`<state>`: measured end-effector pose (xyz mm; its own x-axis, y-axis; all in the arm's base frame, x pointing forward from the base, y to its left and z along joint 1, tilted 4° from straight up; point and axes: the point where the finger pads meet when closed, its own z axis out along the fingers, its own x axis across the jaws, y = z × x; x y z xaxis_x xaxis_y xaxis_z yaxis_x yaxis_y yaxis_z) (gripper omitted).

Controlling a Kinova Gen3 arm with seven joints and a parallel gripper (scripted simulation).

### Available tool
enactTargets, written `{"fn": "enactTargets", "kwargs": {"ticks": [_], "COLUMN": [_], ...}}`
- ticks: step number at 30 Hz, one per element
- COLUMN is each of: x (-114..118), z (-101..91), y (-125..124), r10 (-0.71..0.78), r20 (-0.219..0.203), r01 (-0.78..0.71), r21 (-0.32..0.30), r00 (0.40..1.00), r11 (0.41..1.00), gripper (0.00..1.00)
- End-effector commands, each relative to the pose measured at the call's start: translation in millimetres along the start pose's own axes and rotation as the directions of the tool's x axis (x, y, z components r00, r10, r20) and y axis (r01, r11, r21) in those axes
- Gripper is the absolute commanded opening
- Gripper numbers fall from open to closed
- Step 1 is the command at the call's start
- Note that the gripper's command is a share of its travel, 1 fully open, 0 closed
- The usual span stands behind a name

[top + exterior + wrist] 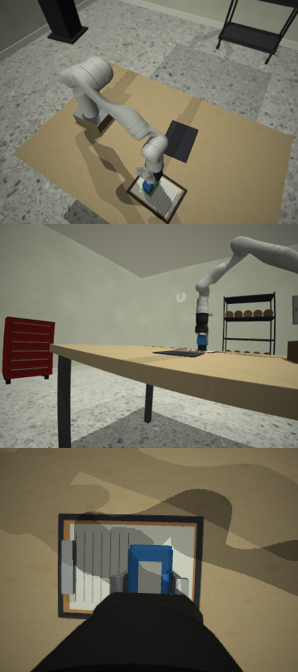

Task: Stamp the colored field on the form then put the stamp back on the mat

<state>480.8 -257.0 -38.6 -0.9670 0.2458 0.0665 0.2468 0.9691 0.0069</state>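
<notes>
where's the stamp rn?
The blue stamp is gripped in the gripper, over the green field at the arm-side end of the form, near the table's front edge in the top view; the dark mat lies behind it.

matt wooden table [239, 164], speckled stone floor [31, 85], smooth glossy white arm [130, 121].

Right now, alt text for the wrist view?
Looking straight down, the hand grips a blue stamp over a lined form on a dark-framed clipboard. The clipboard lies on a wooden table crossed by arm shadows.
</notes>
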Motion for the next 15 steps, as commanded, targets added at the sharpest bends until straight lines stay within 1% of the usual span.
{"fn": "enactTargets", "kwargs": {"ticks": [1, 11, 13, 15], "x": [-1.1, -1.1, -1.2, -1.2], "z": [-1.8, -2.1, -8.2, -21.2], "y": [-0.3, -0.3, -0.2, 0.1], "r10": [0.000, 0.000, 0.000, 0.000], "r20": [0.003, 0.003, 0.003, 0.003], "r01": [0.000, 0.000, 0.000, 0.000], "r21": [0.001, 0.001, 0.001, 0.001], "r00": [1.000, 1.000, 1.000, 1.000], "r11": [1.000, 1.000, 1.000, 1.000], "gripper": [0.57, 0.57, 0.57, 0.57]}}
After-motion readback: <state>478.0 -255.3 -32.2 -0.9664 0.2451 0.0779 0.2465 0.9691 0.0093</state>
